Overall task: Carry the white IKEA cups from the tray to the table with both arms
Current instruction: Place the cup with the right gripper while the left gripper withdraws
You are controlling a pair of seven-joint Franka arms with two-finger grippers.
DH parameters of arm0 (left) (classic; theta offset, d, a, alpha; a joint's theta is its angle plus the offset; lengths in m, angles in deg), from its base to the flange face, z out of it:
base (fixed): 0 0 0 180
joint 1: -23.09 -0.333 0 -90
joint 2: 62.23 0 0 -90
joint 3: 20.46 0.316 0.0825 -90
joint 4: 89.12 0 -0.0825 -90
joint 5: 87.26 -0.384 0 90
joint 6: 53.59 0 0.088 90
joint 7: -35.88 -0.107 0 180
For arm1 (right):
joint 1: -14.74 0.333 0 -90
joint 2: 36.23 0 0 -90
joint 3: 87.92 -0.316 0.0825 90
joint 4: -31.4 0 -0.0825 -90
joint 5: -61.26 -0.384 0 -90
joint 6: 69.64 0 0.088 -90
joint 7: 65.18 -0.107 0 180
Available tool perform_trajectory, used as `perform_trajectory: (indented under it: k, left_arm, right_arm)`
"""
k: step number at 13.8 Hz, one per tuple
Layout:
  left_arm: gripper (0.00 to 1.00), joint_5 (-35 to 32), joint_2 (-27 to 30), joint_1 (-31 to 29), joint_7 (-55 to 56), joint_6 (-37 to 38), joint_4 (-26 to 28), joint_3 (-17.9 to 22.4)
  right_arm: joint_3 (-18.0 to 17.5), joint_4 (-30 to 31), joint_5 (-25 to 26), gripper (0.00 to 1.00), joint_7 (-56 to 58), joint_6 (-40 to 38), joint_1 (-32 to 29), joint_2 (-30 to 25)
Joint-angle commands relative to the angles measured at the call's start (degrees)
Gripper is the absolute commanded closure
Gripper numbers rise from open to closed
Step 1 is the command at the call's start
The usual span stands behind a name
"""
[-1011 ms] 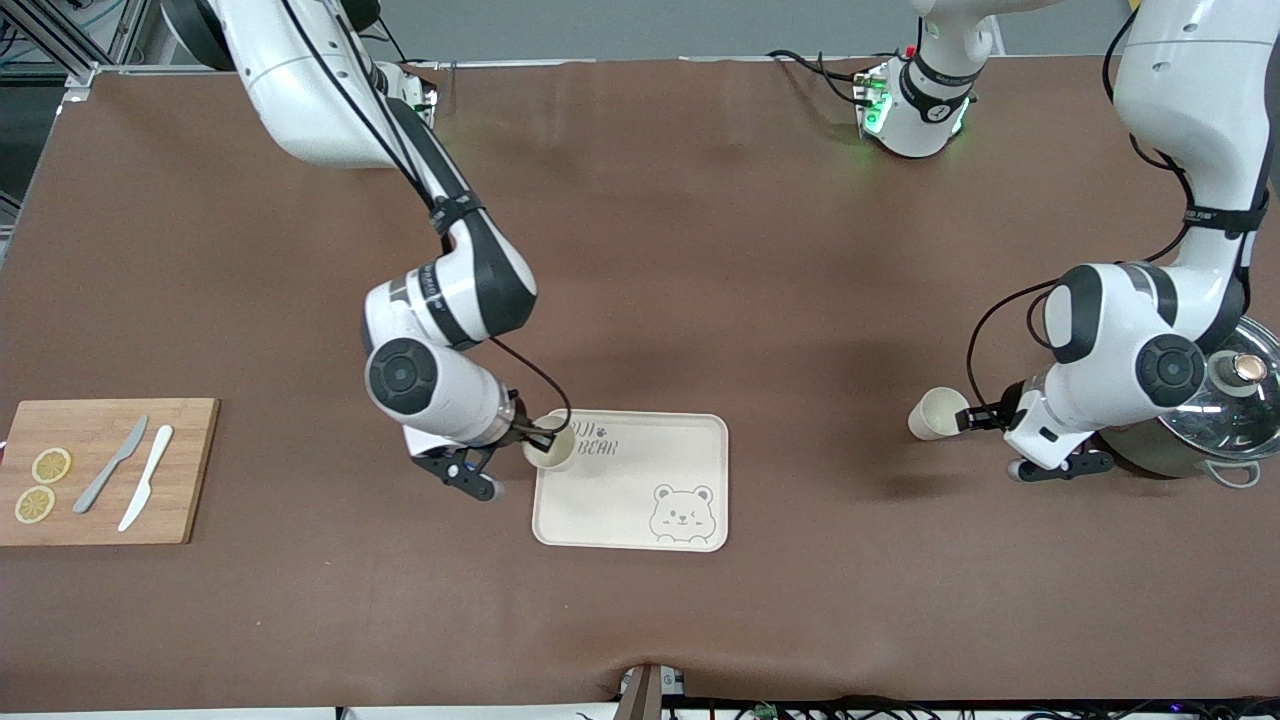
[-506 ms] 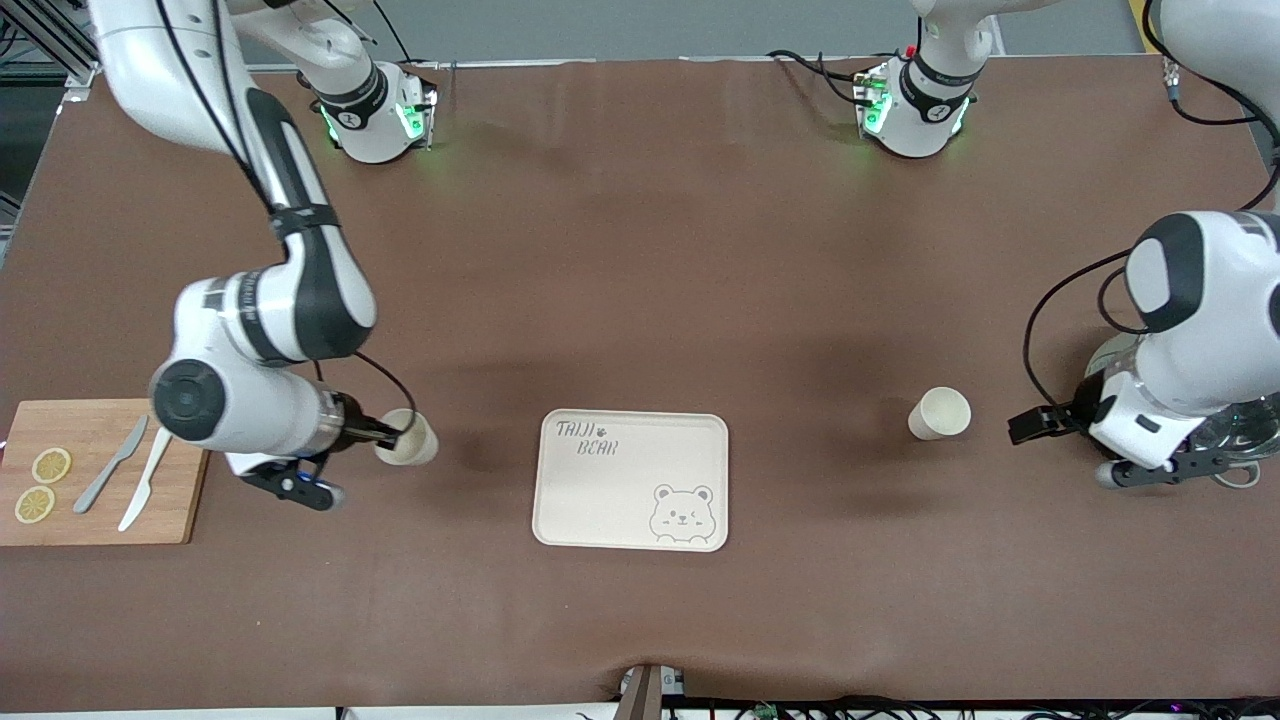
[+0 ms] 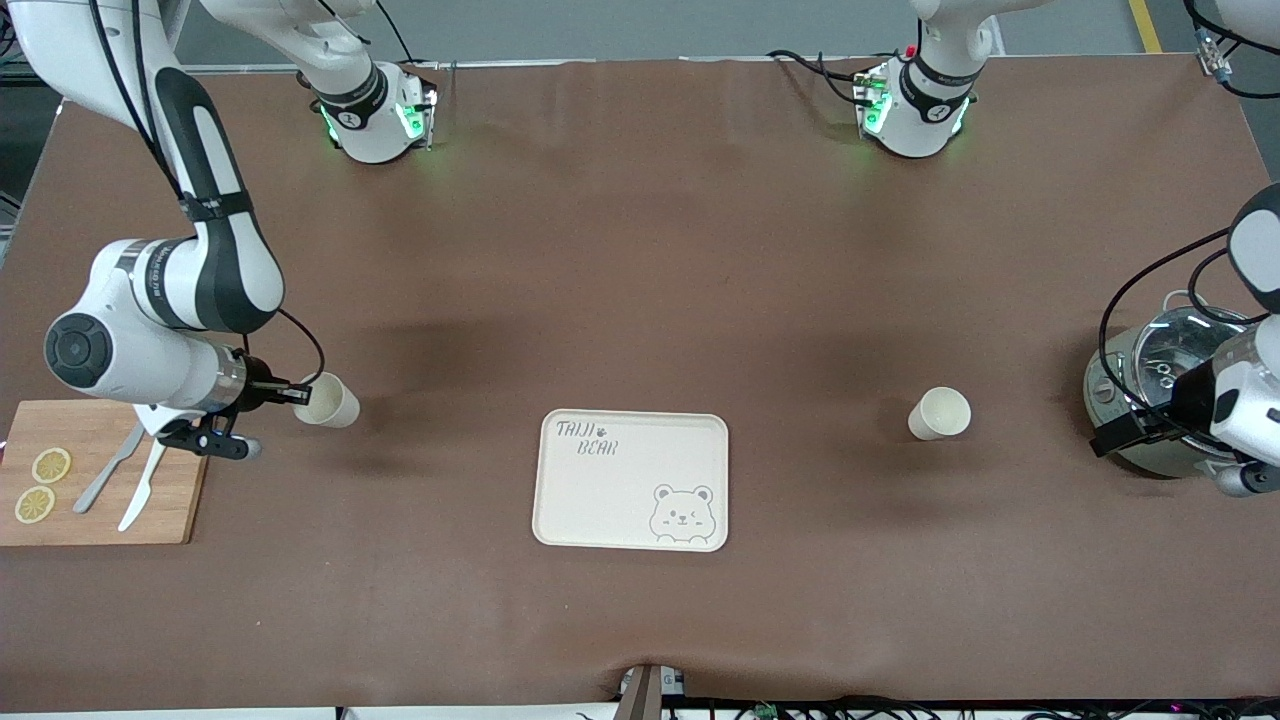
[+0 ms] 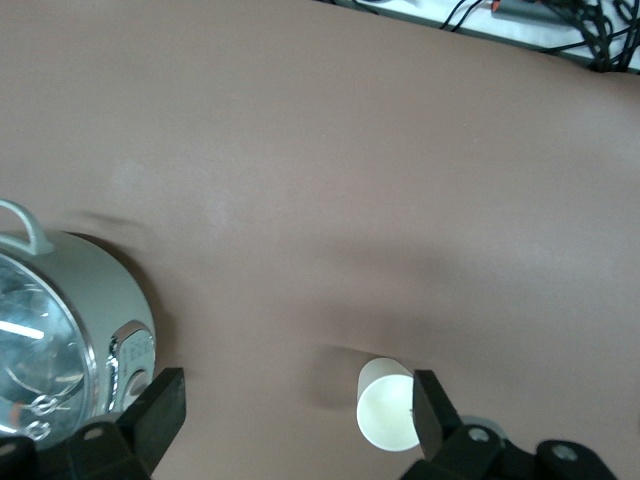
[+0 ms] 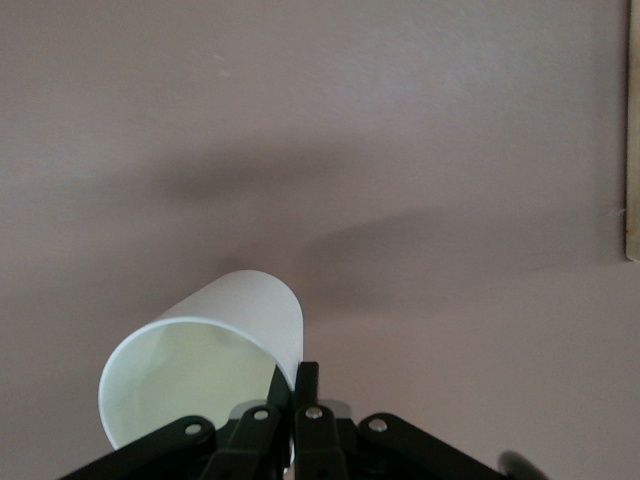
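Brown tabletop. Right gripper fingers pinching the rim of one white cup, held tilted over the tabletop between cutting board and tray. Left gripper fingers spread, holding nothing, over the steel pot. Second white cup stands upright on the tabletop between tray and pot. Tray print shows lettering and a bear

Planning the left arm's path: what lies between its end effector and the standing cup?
Nothing: in the front view only bare brown table separates the open left end effector, by the pot, from the cup.
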Motion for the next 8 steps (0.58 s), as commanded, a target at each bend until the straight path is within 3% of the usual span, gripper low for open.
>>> perform_trajectory:
  k: [1,8]
  left_arm:
    - [0.00,-1.47,3.11,0.19,0.15,3.92,-0.47,-0.05]
    - [0.00,-1.82,11.89,-1.48,-0.02,14.46,-0.56,0.13]
  right_arm:
    - [-1.03,6.26,1.98,1.00,5.02,5.12,-3.11,-2.09]
    - [-1.20,6.61,2.08,1.00,13.99,8.38,-8.83,1.33]
